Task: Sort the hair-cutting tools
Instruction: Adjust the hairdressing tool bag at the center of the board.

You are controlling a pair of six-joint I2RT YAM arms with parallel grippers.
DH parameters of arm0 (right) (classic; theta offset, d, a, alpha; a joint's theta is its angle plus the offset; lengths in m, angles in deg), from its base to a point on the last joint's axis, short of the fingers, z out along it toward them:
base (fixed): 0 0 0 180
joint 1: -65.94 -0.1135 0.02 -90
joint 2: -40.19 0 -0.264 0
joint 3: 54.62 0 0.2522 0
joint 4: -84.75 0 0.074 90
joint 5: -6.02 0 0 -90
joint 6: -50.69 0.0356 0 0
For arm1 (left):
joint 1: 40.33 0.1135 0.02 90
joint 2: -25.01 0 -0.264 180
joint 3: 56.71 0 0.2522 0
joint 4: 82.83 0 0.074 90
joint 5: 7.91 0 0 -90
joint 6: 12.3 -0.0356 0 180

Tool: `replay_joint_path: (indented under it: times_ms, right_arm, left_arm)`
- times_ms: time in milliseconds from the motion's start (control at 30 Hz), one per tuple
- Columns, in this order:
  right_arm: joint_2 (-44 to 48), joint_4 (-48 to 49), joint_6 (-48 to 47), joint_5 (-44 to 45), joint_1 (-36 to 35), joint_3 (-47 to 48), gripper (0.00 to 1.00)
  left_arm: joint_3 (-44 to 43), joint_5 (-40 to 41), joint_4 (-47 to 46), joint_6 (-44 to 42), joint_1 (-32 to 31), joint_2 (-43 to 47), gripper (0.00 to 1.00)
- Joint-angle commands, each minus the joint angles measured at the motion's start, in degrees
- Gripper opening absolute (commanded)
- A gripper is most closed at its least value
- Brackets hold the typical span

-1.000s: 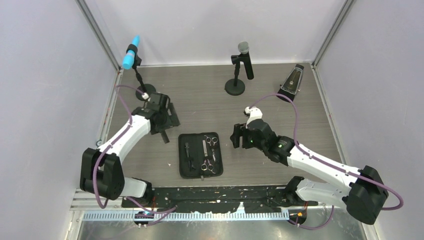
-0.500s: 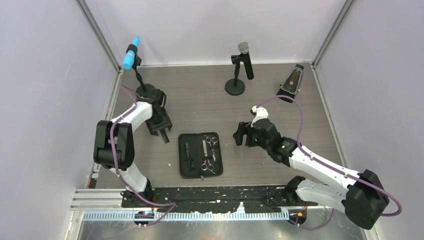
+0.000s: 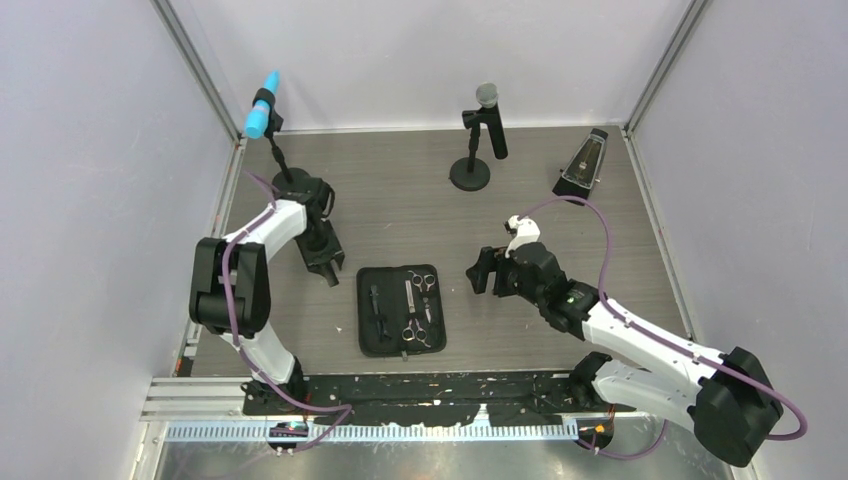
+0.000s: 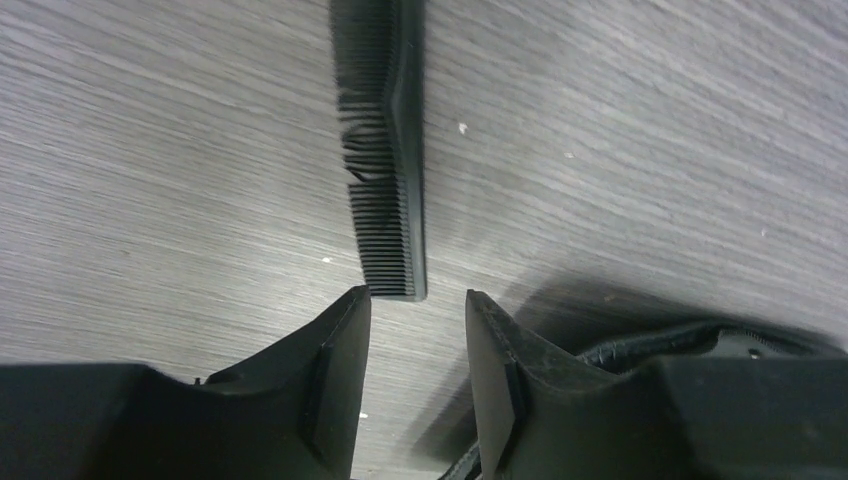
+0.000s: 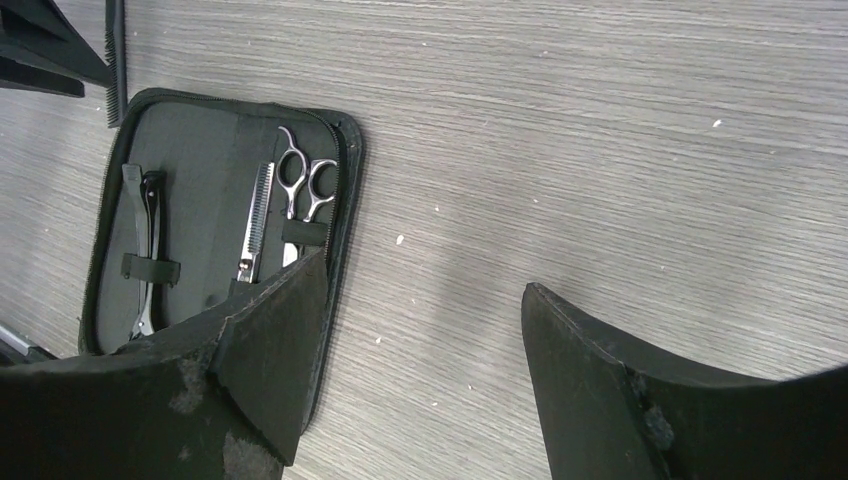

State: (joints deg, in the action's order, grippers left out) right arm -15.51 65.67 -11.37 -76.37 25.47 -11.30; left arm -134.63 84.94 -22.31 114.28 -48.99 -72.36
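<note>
While the scissors (image 5: pixel 300 185) and thin black clips (image 5: pixel 148 240) sit strapped inside the open zip case (image 5: pixel 205 190), near the middle of the desk's (image 3: pixel 400 200) near edge, the comb (image 4: pixel 385 150) lies on bare desk just off the case's far left corner. If the case is where everything belongs, only the comb looks left to place. The left tool (image 4: pixel 415 300) hangs at the comb's end, jaws partly apart, gripping nothing. The right tool (image 5: pixel 425 280) hovers right of the case, wide open and empty.
</note>
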Motion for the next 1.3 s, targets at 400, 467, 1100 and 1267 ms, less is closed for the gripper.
replay_joint_path:
  times_ms: [400,467,1100,1267]
  right_arm:
    - [-20.49,7.75,-0.96,-12.94,-2.48,8.73,0.78]
    - [-23.97,6.48,-0.40,-11.84,-2.65,10.68,0.75]
    - [-8.75,-3.59,-1.70,3.27,-2.60,6.35,0.73]
    - [-7.45,-3.49,-1.77,2.16,-2.61,5.47,0.73]
  left_arm:
    - [2.15,-7.31,-4.46,4.03,-12.44,0.19,0.41]
    - [0.83,-8.25,-5.84,5.27,-14.46,-0.83,0.41]
    - [-3.05,-0.24,-12.91,8.15,-7.48,2.99,0.71]
    - [-1.71,1.51,-15.93,6.45,-1.88,3.56,0.82]
